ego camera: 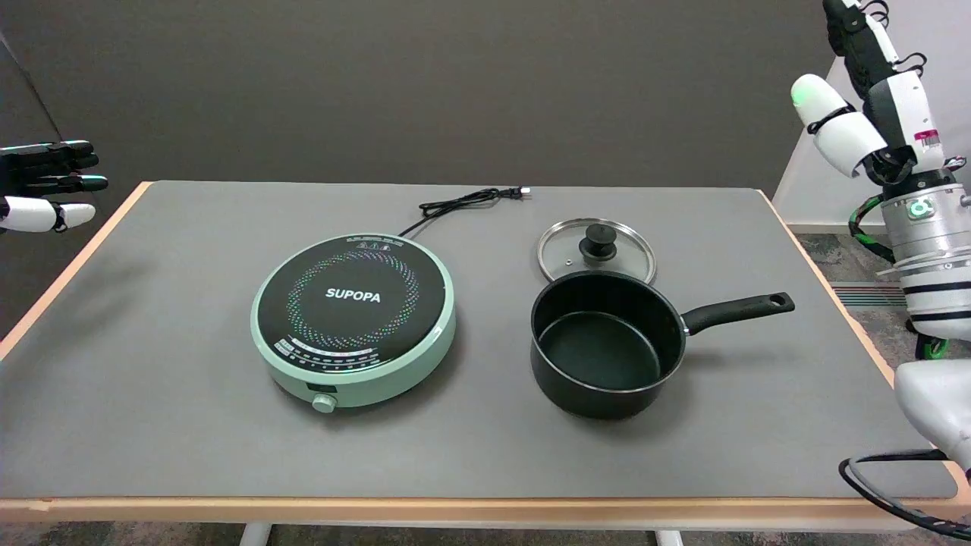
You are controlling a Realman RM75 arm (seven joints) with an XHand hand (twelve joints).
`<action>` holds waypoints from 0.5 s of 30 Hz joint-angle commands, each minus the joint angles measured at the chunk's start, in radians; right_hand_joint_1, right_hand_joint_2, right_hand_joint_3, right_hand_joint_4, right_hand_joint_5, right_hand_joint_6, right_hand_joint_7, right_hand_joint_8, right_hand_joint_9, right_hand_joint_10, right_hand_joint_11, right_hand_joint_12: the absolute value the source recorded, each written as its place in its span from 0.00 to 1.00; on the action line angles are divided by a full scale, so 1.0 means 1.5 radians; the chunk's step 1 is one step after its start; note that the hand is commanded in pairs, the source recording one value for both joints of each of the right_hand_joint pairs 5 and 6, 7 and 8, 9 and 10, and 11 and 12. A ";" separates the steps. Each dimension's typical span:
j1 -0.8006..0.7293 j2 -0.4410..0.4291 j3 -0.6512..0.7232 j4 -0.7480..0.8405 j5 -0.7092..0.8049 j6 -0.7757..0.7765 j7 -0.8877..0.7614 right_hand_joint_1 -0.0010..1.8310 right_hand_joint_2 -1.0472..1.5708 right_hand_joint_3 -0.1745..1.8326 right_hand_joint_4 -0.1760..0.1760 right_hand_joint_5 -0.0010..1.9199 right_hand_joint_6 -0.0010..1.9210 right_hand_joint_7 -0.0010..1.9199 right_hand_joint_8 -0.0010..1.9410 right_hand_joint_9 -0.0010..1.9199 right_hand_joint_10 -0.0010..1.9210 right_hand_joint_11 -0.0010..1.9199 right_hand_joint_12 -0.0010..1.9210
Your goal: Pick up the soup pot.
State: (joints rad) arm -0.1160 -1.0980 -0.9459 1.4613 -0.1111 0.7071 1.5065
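Pot (607, 345): stood open on the table (152, 425), handle pointing right.
Lid (596, 250): lay just behind it.
Cooker (355, 318): sat left.
Right hand: raised at upper right; fingers open.

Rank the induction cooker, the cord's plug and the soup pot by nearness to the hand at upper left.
1. Induction cooker, left of centre, nearest the left hand.
2. Plug, near the far edge.
3. Soup pot, on the right.

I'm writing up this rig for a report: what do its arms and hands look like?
The right arm is white and silver in rounded segments, with black joints, green lights, a pink-and-white label and black cables. The left hand has black fingers and white ones with teal tips. The right hand is white and black, with a green-lit tip.
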 commanded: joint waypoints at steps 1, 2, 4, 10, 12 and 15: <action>-0.005 -0.007 -0.004 -0.002 0.008 0.040 -0.001 0.32 0.98 0.10 0.58 0.06 0.06 0.06 0.05 0.06 0.06 0.06 0.06; -0.008 -0.009 -0.005 0.007 0.005 0.038 -0.002 0.32 0.98 0.10 0.58 0.06 0.06 0.06 0.06 0.06 0.06 0.06 0.06; -0.015 -0.010 0.000 0.030 -0.010 0.027 -0.002 0.32 0.98 0.09 0.53 0.05 0.05 0.05 0.05 0.05 0.05 0.05 0.05; -0.025 -0.009 0.034 0.110 -0.136 0.007 -0.002 0.45 0.65 0.31 0.48 0.06 0.06 0.06 0.06 0.06 0.06 0.06 0.06; -0.032 -0.011 0.044 0.136 -0.170 -0.006 -0.011 0.47 0.57 0.35 0.48 0.06 0.06 0.06 0.06 0.06 0.06 0.06 0.06; -0.056 -0.024 0.052 0.174 -0.193 -0.036 -0.072 0.50 0.46 0.39 0.50 0.06 0.06 0.06 0.06 0.06 0.06 0.06 0.06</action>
State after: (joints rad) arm -0.1308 -1.1069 -0.9359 1.5067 -0.1564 0.7381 1.5043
